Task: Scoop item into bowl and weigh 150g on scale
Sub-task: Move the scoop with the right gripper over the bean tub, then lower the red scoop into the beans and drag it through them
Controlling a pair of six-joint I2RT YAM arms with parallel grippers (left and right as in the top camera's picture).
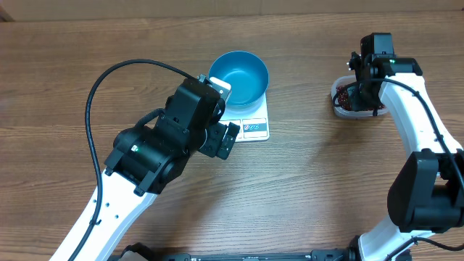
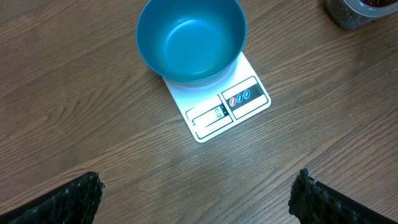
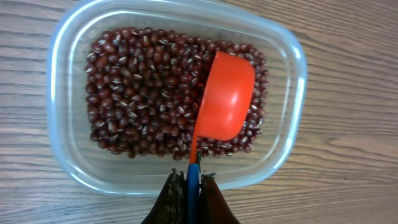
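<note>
Early going here. The blue bowl (image 2: 189,40) sits on the white scale (image 2: 224,106), covering its 12 o'clock end in the overhead view and leaving the display strip showing at 6 o'clock. The inside of the bowl is bare blue, not one bean in it. The display is too small to read.

All the beans (image 3: 143,93) are over in the clear tub (image 3: 62,112), which is at about 2 o'clock in the overhead view, well apart from the scale. The right pincer (image 3: 193,180) is clamped tight on the handle of the red scoop (image 3: 227,102). The cup of the scoop is down among the beans, toward 3 o'clock in the tub. I can't tell whether it has a load.

The left pincer (image 2: 199,193) hangs spread wide with nothing in it, above the surface by the 9 o'clock edge of the scale.

My read is that the setup is done: the bowl is on the scale and the scoop is in hand and in the beans. Everything else is left, namely lifting a load, carrying it across to the bowl, tipping it in, and repeating until the target weight shows.

The surface (image 1: 326,188) is brown wood grain, with bare boards between the tub and the scale. Nothing of the room shows beyond it.
</note>
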